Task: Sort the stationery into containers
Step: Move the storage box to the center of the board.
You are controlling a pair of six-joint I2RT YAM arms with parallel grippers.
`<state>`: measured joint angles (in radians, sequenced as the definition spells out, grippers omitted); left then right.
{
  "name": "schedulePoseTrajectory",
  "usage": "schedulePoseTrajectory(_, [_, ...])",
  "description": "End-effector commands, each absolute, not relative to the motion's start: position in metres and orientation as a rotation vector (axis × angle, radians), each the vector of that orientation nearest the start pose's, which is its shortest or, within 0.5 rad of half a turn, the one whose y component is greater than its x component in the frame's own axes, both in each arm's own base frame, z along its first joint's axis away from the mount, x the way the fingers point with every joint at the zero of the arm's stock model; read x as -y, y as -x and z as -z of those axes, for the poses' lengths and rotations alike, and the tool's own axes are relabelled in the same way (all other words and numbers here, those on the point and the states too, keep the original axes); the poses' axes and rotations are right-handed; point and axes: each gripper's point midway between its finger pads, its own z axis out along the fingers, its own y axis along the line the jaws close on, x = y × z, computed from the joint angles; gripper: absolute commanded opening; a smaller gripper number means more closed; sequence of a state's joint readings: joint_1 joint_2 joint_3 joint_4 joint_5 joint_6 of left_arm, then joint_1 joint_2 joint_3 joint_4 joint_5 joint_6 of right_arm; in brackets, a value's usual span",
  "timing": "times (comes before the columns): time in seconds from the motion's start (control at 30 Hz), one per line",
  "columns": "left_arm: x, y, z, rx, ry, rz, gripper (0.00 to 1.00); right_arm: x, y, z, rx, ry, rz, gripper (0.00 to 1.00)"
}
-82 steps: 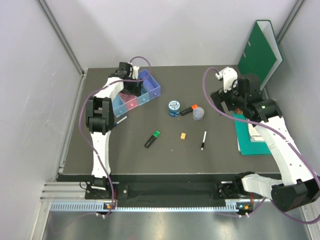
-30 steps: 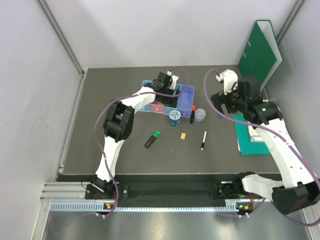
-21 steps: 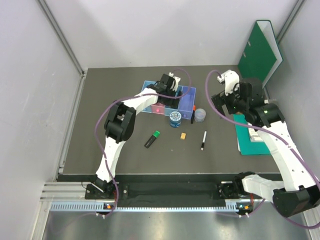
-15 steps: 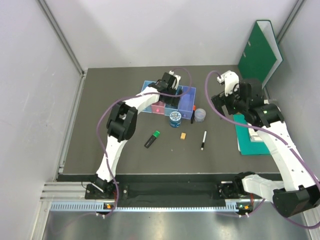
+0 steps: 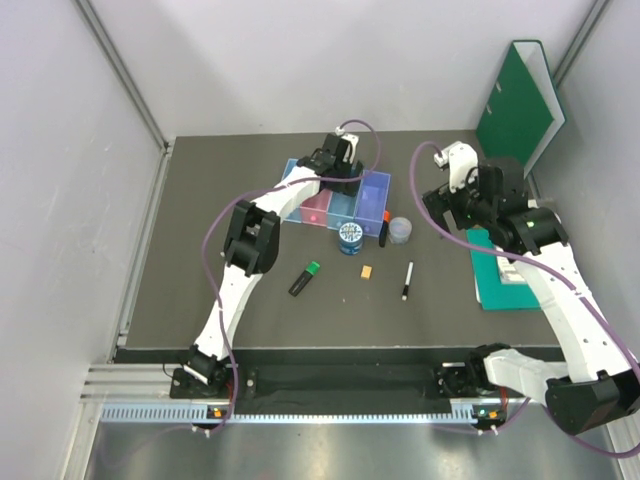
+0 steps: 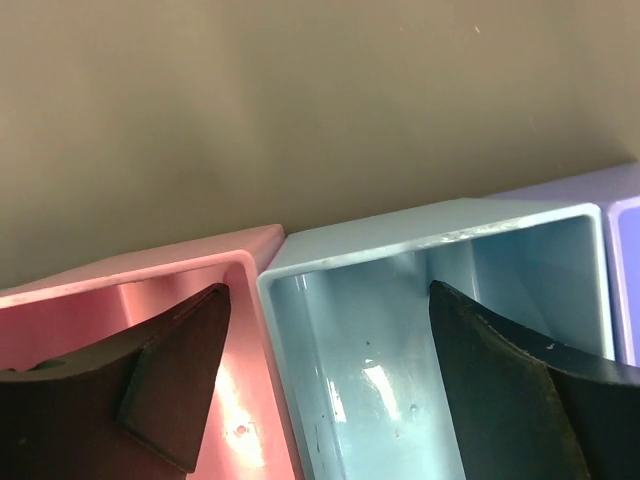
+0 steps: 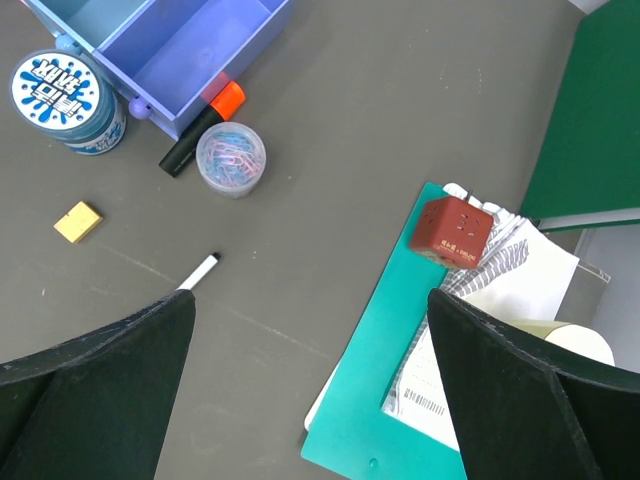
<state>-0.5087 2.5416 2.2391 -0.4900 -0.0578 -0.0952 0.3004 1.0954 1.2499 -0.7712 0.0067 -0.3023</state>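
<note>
The containers (image 5: 376, 194) are a joined row of light blue, pink, light blue and purple trays at mid-table. My left gripper (image 5: 336, 178) hangs over them, open: in the left wrist view one finger is inside the pink tray (image 6: 90, 310), the other inside the light blue tray (image 6: 360, 330), with the dividing wall between them. Just in front lie the blue tin (image 5: 350, 237), the orange-capped highlighter (image 5: 384, 232) and the grey-lilac pot (image 5: 400, 230). Nearer me are the green-capped highlighter (image 5: 305, 278), the eraser (image 5: 367, 271) and a pen (image 5: 407, 281). My right gripper (image 7: 310, 390) is open above bare table.
A teal flat tray (image 5: 490, 285) with papers, a red cube (image 7: 450, 232) and a cream cup (image 7: 585, 345) lies at the right. A green binder (image 5: 520, 100) stands at the back right corner. Grey walls close in the table at back and sides.
The row of trays has gone from the back left to the middle with my left gripper, pushing the tin, highlighter and pot forward. Over the last second it has barely shifted. The right arm holds still.
</note>
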Motion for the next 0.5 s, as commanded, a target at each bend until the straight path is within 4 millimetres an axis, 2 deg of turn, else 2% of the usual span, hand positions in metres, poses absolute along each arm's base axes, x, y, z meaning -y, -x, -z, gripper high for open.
schedulePoseTrajectory(0.0, [0.278,-0.565,-0.001,-2.405,-0.411,0.142,0.84,-0.085,-0.306,-0.268,-2.079,0.635,-0.011,1.0])
schedulePoseTrajectory(0.2, [0.266,-0.574,0.006,-2.417,-0.262,0.103,0.8,-0.086,-0.309,-0.266,-2.084,0.635,-0.009,1.0])
schedulePoseTrajectory(0.33, [0.273,-0.568,0.008,-2.448,-0.13,0.18,0.79,-0.085,-0.309,-0.263,-2.091,0.637,-0.006,1.0])
schedulePoseTrajectory(0.47, [0.29,-0.557,0.0,-2.48,-0.012,0.328,0.78,-0.086,-0.309,-0.26,-2.098,0.639,-0.007,1.0])
